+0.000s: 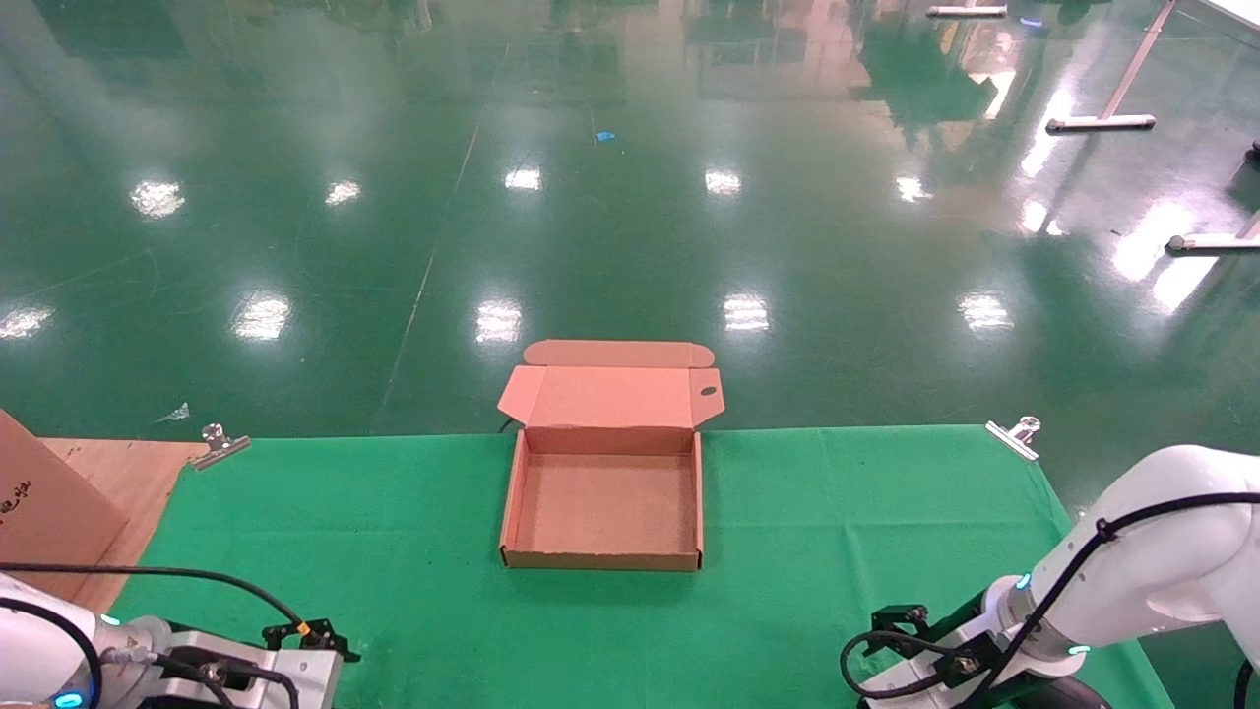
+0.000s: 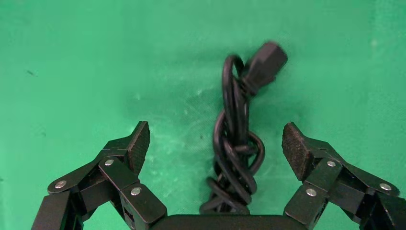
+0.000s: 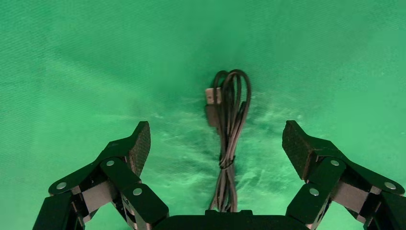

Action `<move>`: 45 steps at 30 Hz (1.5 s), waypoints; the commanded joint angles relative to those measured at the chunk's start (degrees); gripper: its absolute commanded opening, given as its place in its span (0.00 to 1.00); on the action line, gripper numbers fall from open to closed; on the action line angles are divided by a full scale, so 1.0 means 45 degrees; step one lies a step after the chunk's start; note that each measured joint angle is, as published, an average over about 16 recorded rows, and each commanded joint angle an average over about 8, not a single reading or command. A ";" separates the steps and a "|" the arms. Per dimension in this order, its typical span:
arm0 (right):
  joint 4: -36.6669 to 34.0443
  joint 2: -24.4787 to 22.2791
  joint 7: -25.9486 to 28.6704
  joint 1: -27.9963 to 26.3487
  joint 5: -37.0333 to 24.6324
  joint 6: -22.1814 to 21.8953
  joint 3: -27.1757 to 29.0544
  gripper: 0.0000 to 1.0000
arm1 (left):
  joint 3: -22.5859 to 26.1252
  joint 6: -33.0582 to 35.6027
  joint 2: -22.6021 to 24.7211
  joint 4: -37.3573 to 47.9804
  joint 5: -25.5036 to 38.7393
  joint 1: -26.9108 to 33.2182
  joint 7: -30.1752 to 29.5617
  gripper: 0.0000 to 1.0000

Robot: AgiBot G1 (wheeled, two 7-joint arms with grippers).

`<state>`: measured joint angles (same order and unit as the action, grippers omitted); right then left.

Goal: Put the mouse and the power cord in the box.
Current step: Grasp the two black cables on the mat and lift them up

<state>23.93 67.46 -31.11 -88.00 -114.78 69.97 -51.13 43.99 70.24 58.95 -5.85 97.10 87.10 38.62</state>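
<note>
Spread wide, the left gripper [image 2: 215, 143] hangs over the knotted power cord [image 2: 237, 139], pads straddling it for a pinch. Likewise splayed, the right gripper [image 3: 215, 143] brackets a thin USB cable [image 3: 230, 124]. Between the arms, the box [image 1: 602, 559] sits open-lidded, with bare green cloth [image 1: 837, 512] all around.

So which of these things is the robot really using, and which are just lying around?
For the job: power cord, under the open left gripper; box, open and empty. Mouse too, partly hidden under the right arm.
Just lying about: big carton; clips; thin USB cable under the open right gripper, perhaps not needed.
</note>
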 commanded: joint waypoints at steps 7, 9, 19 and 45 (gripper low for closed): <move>-0.1087 0.0448 -0.0751 -0.0173 0.0099 -0.0317 0.0037 0.24 | -0.0053 -0.0598 0.0140 0.0539 -0.0052 -0.0069 0.0376 0.35; -0.1325 0.0539 -0.0903 -0.0213 0.0106 -0.0385 0.0038 0.02 | -0.0052 -0.0634 0.0156 0.0608 -0.0050 -0.0061 0.0459 0.10; -0.2428 0.0939 -0.1554 -0.0521 0.0156 -0.0646 0.0067 0.00 | -0.0121 -0.0827 0.0183 0.0888 -0.0142 -0.0009 0.0717 0.00; -0.3891 0.1483 -0.2311 -0.1168 0.0379 -0.0349 0.0190 0.00 | -0.0255 0.0793 -0.0241 0.1174 -0.0345 0.0128 0.1339 0.00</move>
<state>6.51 74.02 -41.45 -93.40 -113.05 68.45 -50.25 42.87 74.42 57.75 -0.62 95.59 87.92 44.67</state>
